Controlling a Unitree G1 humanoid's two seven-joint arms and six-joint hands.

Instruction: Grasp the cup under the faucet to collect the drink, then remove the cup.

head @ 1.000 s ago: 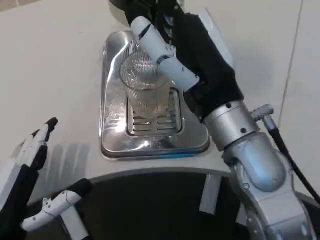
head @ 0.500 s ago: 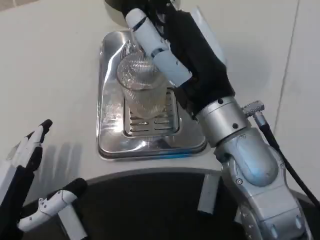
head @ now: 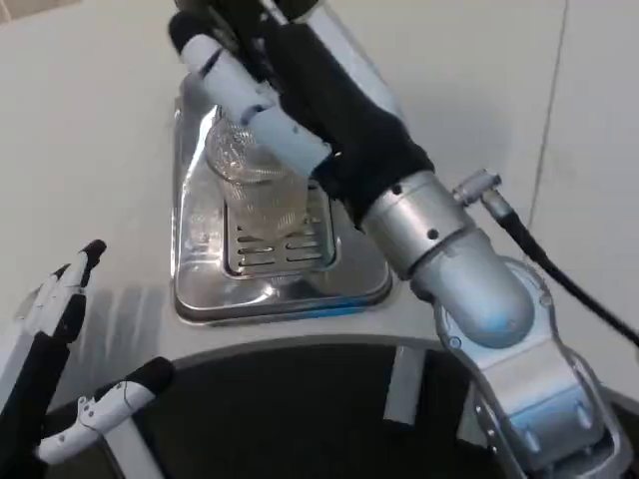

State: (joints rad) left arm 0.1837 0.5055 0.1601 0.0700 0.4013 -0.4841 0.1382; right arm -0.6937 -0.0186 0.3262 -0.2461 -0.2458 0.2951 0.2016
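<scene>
A clear ribbed cup (head: 255, 185) stands on the slotted grate of a shiny metal drip tray (head: 205, 289), below the dark base of the dispenser (head: 215, 15) at the top edge. My right hand (head: 300, 110) is open above the cup, its white fingers (head: 235, 95) crossing the rim and its black palm clear of the cup. The faucet itself is hidden behind the hand. My left hand (head: 50, 349) hovers low at the left over the table with its fingers spread and nothing in it.
The white table (head: 90, 150) stretches to the left and right of the tray. A dark curved edge (head: 290, 409) of my own body runs along the bottom. A black cable (head: 559, 279) trails from my right wrist.
The whole picture has shifted left, so the camera moved. My right hand stays open above the cup on the tray. The left hand stays put.
</scene>
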